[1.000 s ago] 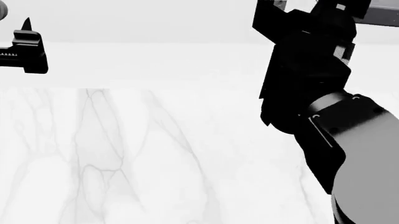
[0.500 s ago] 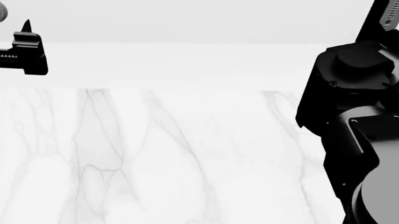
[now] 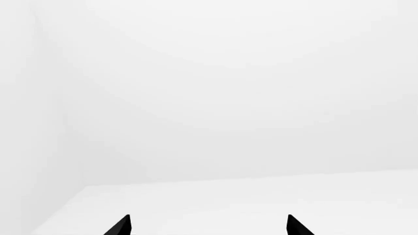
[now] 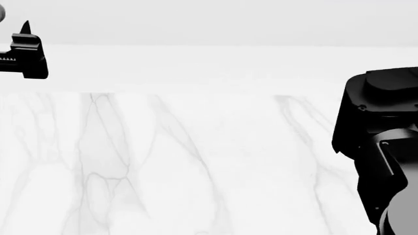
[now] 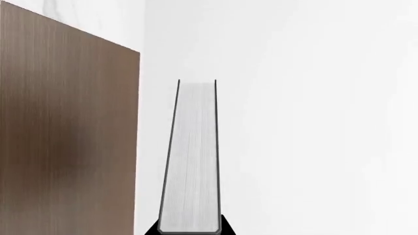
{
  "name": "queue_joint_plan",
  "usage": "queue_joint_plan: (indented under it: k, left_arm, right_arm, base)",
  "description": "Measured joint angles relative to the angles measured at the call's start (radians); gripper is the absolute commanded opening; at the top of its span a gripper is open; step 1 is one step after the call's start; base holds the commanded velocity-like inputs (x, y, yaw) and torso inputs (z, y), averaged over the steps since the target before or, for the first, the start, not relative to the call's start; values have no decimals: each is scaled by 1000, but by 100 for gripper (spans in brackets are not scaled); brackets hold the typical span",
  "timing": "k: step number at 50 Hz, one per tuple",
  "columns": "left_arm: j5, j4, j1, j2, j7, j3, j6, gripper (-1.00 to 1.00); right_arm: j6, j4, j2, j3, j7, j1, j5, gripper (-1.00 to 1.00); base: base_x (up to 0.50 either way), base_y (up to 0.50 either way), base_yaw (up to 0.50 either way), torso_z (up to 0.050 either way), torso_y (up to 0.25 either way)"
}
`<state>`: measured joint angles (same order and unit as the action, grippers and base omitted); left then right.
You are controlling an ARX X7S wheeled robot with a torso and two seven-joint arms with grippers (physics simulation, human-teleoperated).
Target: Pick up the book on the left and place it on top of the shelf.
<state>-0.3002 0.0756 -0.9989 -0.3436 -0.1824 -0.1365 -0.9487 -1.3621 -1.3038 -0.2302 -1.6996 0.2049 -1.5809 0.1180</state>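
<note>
Book (image 5: 189, 161) centre frame in right wrist view, pinched in my right fingers (image 5: 189, 230) at near end, shelf (image 5: 65, 137) at left. Stiff hardcover, probably slick; grip deep. Left fingers (image 3: 207, 226) apart, empty.
</note>
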Motion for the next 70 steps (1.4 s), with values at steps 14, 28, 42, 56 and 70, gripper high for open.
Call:
queue_joint_plan:
  k: [14,28,42,56,70]
  left_arm:
    - [-3,0,4,-5,-3,1,2,100]
    - [-5,-2,9,-8,-6,1,6,100]
    - [-6,-7,11,-10,-8,-1,10,100]
    - [-9,-9,11,-12,-10,-4,11,100]
    - [-11,-14,11,-12,-11,-7,16,100]
  right_arm:
    - [-59,1,-29,43,28,36,-6,-100]
    - [-99,1,-53,103,49,64,-9,-100]
    - [-102,1,-57,80,43,71,-47,100]
    - [-60,-5,-62,75,-16,67,-80,100]
    - [229,-5,-78,149,-90,57,-90,100]
  base:
    - [0,0,0,0,1]
    - [0,0,0,0,1]
    - [0,0,0,0,1]
    - [0,0,0,0,0]
    - [0,0,0,0,0]
